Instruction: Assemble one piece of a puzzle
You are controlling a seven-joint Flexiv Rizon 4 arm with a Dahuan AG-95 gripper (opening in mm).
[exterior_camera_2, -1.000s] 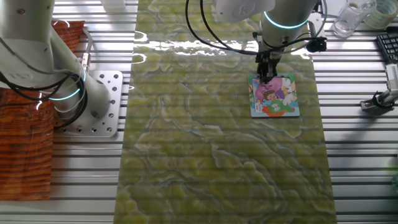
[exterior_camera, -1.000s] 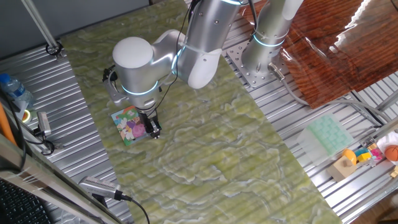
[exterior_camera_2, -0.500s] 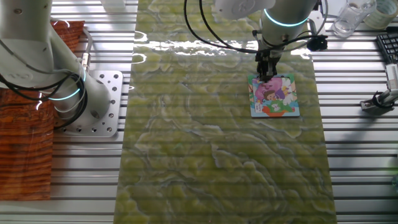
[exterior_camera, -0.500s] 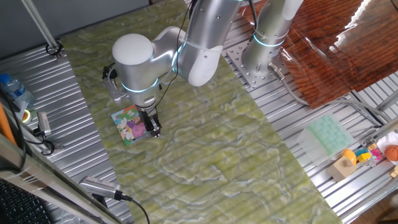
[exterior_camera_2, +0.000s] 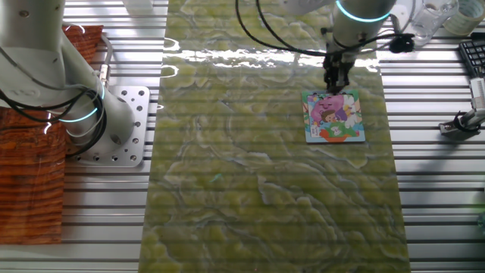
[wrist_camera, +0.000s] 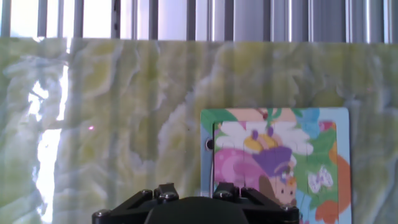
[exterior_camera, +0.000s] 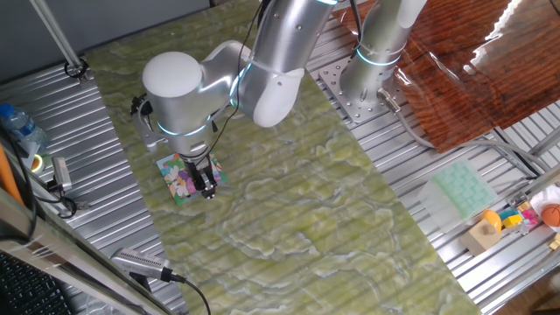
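Surface: a green marbled mat (exterior_camera: 297, 201) lies over the ribbed metal desk (exterior_camera: 105, 157), with glare on its far end in the other fixed view.
Puzzle: the puzzle (exterior_camera_2: 333, 115) lies flat on the mat near one edge (blue rim showing in the hand view).
Pincer: the pincer (exterior_camera_2: 336, 79) points down over the puzzle's edge; whether its fingers are parted or holding anything cannot be told.
Piece: not made out in any view.
Room: a second arm's base (exterior_camera_2: 83, 114) stands on a bolted plate; a pale green tray (exterior_camera: 464, 188) and small toys (exterior_camera: 516, 219) sit at the desk's side; a red-brown cloth (exterior_camera: 472, 61) beyond.
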